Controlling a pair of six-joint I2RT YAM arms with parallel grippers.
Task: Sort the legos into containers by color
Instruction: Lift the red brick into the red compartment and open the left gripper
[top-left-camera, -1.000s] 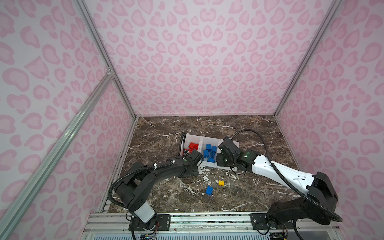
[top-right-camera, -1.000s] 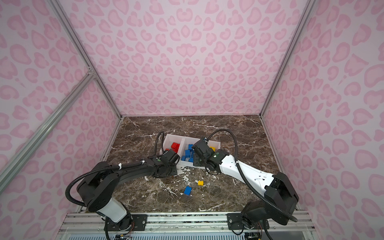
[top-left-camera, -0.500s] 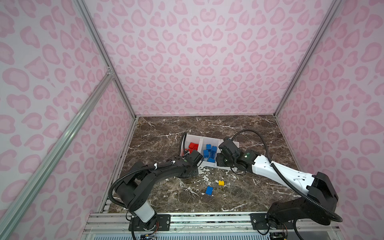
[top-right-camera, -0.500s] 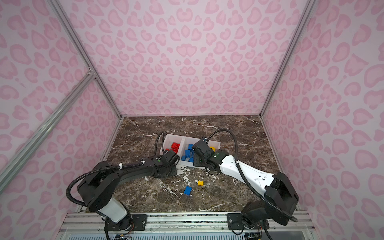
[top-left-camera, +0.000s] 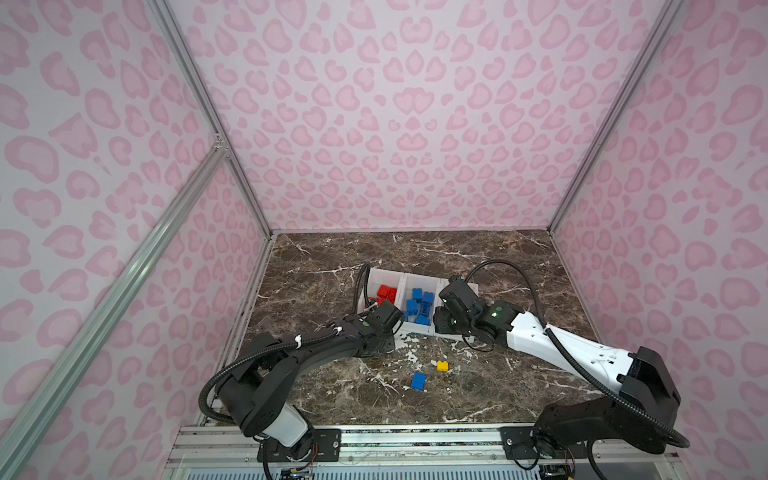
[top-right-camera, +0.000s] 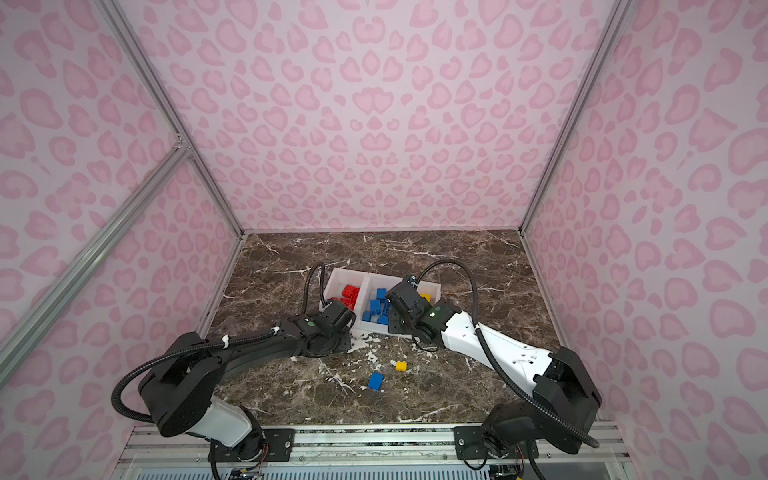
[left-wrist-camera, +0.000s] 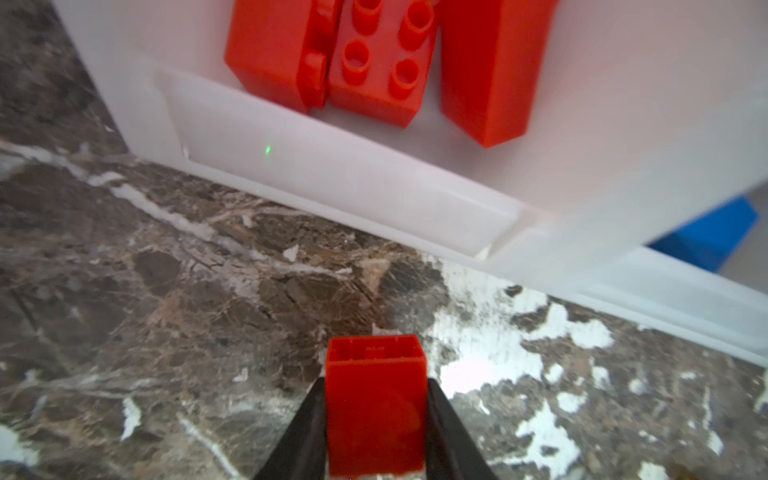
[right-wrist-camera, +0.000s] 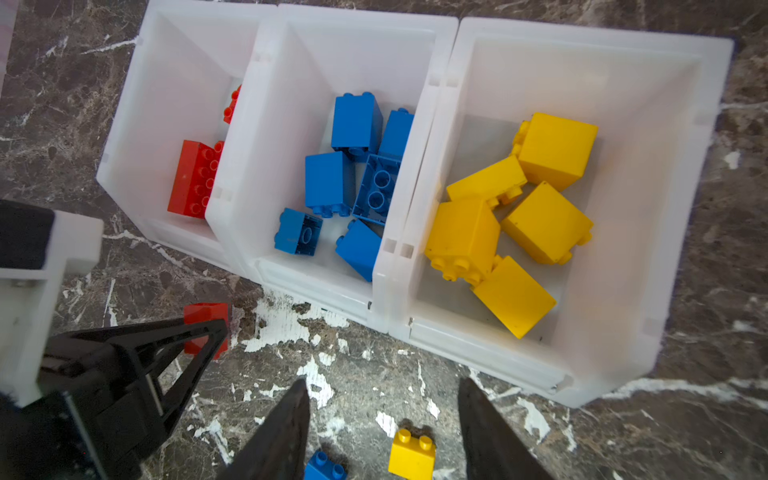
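Note:
My left gripper (left-wrist-camera: 376, 384) is shut on a small red brick (left-wrist-camera: 376, 399), low over the marble just in front of the red container. The right wrist view shows the same left gripper (right-wrist-camera: 208, 332) and red brick (right-wrist-camera: 205, 311). The three joined white containers (right-wrist-camera: 540, 365) hold red legos (right-wrist-camera: 191, 178), blue legos (right-wrist-camera: 330, 183) and yellow legos (right-wrist-camera: 548, 224). My right gripper (right-wrist-camera: 383, 382) stands open above the table in front of the containers, with nothing between its fingers. A loose yellow brick (top-left-camera: 442, 365) and a loose blue brick (top-left-camera: 418, 381) lie on the marble.
The right arm (top-left-camera: 561, 345) covers most of the yellow container in both top views. A black cable (top-left-camera: 361, 282) loops beside the red container. Pink patterned walls close in the marble table (top-left-camera: 415, 249) on three sides.
The left gripper's jaws have closed in on the red brick. The left arm has visibly shifted in the top views, and the right gripper keeps the same opening.

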